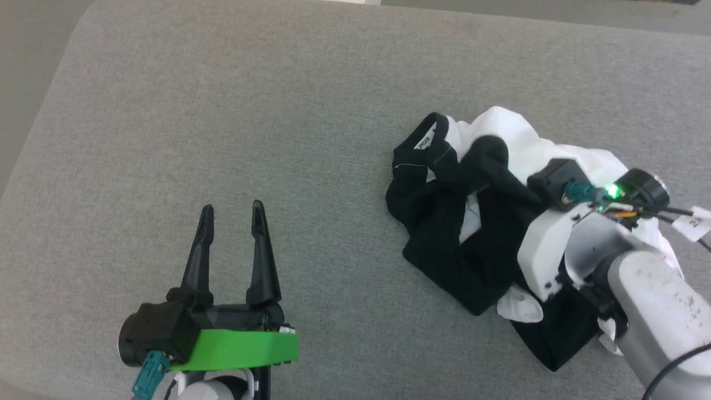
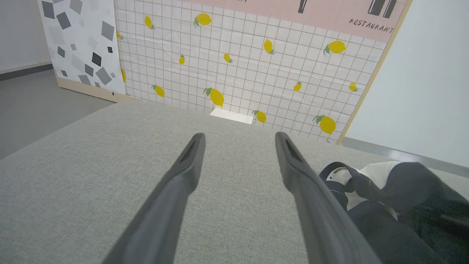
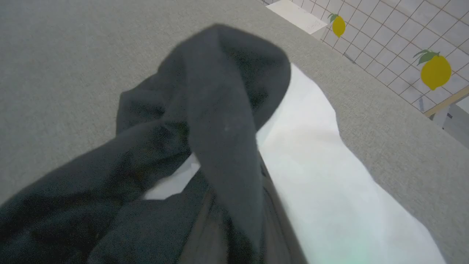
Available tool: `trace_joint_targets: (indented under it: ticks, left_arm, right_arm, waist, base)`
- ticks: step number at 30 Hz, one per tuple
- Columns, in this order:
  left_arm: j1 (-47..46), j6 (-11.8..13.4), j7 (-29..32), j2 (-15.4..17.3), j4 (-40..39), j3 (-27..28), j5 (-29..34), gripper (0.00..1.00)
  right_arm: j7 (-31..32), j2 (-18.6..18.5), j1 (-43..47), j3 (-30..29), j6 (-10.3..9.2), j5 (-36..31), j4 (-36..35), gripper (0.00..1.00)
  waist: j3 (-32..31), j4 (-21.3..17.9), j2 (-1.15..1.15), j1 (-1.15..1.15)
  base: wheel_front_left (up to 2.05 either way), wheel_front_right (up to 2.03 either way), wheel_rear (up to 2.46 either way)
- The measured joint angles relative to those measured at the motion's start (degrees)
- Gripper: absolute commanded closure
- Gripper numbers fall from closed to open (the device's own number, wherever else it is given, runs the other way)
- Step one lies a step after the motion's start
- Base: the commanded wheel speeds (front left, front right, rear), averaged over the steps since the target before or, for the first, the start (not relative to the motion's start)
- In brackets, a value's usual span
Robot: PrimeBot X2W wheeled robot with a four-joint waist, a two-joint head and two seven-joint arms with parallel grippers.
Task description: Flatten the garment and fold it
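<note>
The garment point(image 1: 444, 222) lies crumpled at the right of the grey padded surface point(image 1: 222, 111), its black sleeves bunched over the white body and the black neckband point(image 1: 425, 139) facing up. My right gripper point(image 1: 502, 172) is pushed into the pile from the lower right. In the right wrist view its jaws point(image 3: 238, 220) are together, with a black sleeve fold point(image 3: 220, 91) draped up and over them. My left gripper point(image 1: 232, 214) stands open at the lower left, well apart from the cloth. In the left wrist view the garment point(image 2: 395, 190) sits just right of the open left gripper point(image 2: 239, 141).
Bare grey padding spreads left of and beyond the garment. The surface's left edge point(image 1: 39, 128) drops to the floor. Beyond the far edge stands a tiled wall panel with lemons point(image 2: 256, 66), with a terrazzo-pattern panel point(image 2: 80, 44) to its left.
</note>
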Motion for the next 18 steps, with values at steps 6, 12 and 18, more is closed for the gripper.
trace_joint_targets:
  ticks: [6,12,18]
  left_arm:
    - [-0.05,0.24,-0.01,0.0,0.74,0.88,0.0,0.0]
    - [1.14,0.16,-0.01,0.0,0.93,2.46,0.09,0.0]
    - [2.92,-0.19,-0.01,-0.02,0.82,3.6,0.58,0.0]
  right_arm:
    - [-4.79,1.58,-4.36,-4.34,0.0,-0.89,0.2,1.0]
    - [-5.42,1.31,-6.9,-11.2,0.0,-0.65,-2.75,1.0]
    - [-4.79,0.65,-2.13,-24.55,0.0,-2.08,-8.61,1.0]
  waist:
    - [-1.19,-0.68,0.0,0.0]
    - [-4.36,-3.12,0.0,0.0]
    - [-7.3,-6.57,0.0,-0.01]
  base:
    - [0.0,0.0,0.0]
    - [0.0,0.0,0.0]
    - [0.0,0.0,0.0]
